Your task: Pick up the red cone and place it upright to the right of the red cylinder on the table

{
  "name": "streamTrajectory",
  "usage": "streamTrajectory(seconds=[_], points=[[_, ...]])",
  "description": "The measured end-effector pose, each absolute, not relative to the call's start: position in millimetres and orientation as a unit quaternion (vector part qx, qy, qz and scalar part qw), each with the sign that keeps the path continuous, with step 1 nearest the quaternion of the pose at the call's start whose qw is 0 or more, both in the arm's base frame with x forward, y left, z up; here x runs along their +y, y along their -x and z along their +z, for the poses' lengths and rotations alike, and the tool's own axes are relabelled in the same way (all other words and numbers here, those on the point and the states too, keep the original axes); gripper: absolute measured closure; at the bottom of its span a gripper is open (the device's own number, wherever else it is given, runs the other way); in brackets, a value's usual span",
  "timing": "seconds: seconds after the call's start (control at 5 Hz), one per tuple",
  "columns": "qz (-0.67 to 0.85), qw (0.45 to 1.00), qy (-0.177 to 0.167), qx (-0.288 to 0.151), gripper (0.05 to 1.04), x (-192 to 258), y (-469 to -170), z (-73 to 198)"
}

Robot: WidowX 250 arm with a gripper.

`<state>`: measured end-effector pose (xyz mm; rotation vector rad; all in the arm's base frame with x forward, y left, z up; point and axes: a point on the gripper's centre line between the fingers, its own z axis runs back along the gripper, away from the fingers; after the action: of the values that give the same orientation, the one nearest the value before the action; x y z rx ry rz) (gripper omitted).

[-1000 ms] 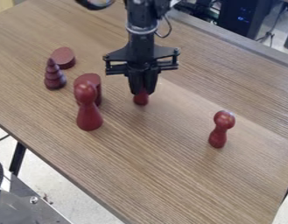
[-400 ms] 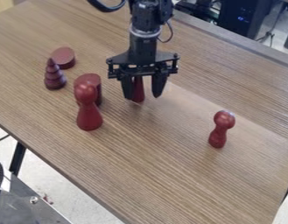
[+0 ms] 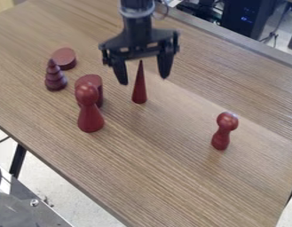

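Gripper [image 3: 142, 78] hangs with its fingers spread apart, holding nothing, above the slender red cone [image 3: 140, 88], whose tip seems to sit between them. The cone stands upright on the wooden table [image 3: 166, 168] by itself, perhaps because its broad base steadies it.

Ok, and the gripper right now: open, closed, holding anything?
Gripper: open, holding nothing; its fingers are spread above the slim red cone, which stands upright on the table.
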<state>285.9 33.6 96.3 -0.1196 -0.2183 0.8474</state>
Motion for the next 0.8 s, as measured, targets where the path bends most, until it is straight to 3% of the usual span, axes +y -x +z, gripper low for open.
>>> streamTrajectory(seconds=[0.2,0.4,0.6,0.8], points=[[0.407,0.902,0.046,-0.136,0.083,35.4,-274.1,129.6],[0.36,0.924,0.022,-0.128,0.083,30.4,-271.9,151.8],[0.283,0.956,0.009,-0.078,0.083,26.9,-276.9,146.4],[0.221,0.973,0.005,-0.071,0.083,26.3,-277.6,142.5]])
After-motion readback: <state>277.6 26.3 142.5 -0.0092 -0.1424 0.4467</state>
